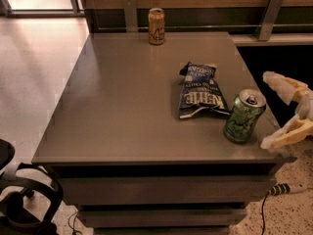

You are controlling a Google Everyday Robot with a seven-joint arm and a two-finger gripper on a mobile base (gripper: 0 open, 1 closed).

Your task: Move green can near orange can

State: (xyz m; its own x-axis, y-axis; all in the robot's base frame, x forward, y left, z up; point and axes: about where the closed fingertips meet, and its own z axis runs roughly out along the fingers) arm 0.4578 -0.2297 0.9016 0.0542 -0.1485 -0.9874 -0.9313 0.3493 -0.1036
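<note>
The green can (244,116) stands upright near the table's front right corner, with a silver top. The orange can (156,26) stands upright at the far edge of the table, near the middle. My gripper (270,109) reaches in from the right edge. It is open, with one pale finger (283,86) behind and right of the green can and the other (286,133) in front and right of it. Neither finger touches the can.
A blue crinkled chip bag (199,90) lies just left of and behind the green can. The grey table (122,106) has drawers below. A black chair base (24,199) sits at the lower left. Wall brackets (270,14) stand behind the table.
</note>
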